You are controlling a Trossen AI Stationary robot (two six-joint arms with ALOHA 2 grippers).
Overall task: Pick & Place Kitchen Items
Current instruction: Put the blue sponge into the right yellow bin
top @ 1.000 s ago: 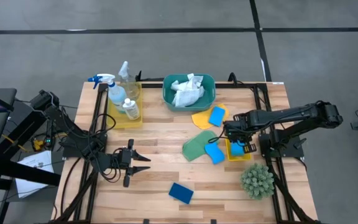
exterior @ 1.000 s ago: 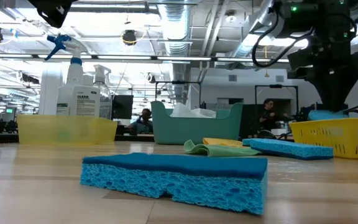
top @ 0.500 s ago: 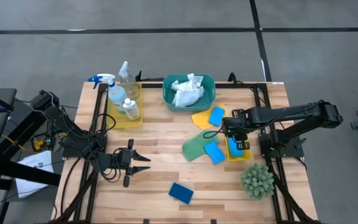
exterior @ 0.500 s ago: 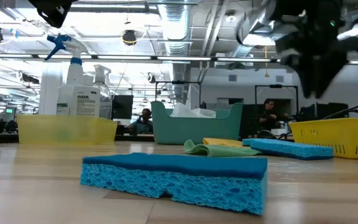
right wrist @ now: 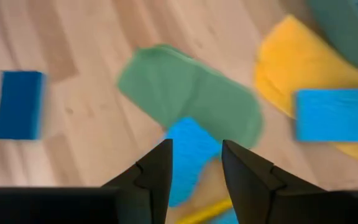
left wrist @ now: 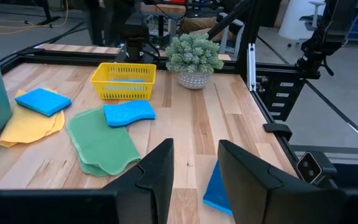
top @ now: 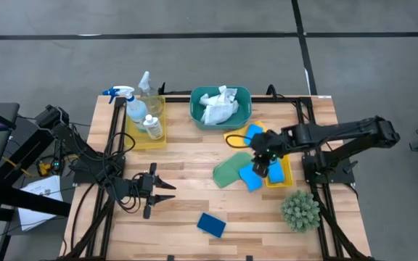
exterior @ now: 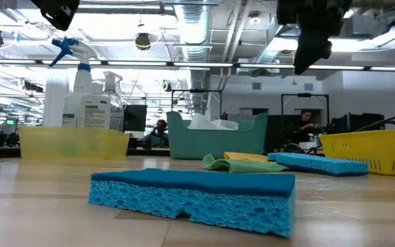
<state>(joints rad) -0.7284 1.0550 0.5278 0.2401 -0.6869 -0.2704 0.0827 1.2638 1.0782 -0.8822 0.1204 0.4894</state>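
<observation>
My right gripper (right wrist: 194,171) hangs open and holds nothing, above a light-blue sponge (top: 250,178) and the green cloth (top: 228,172) on the table's right half. It shows high up in the low view (exterior: 312,51). Beside it stands the small yellow basket (left wrist: 123,79) with a light-blue sponge (left wrist: 122,89) inside. Another light-blue sponge (left wrist: 40,101) lies on the yellow cloth (left wrist: 27,126). A dark-blue sponge (top: 211,224) lies flat near the front edge. My left gripper (left wrist: 194,168) waits open over the table's left half (top: 167,191).
A teal basin (top: 244,96) holding a white cloth (top: 218,106) stands at the back middle. A yellow tray (top: 157,136) with a spray bottle (top: 132,105) and small bottles stands at the back left. A spiky green plant (top: 300,210) sits at the front right.
My right gripper has let go of a light-blue sponge in the yellow basket, risen out of the basket and gone toward the table's left, rolling as it went. It now hangs over the sponge beside the green cloth. The dropped sponge stays in the basket.
</observation>
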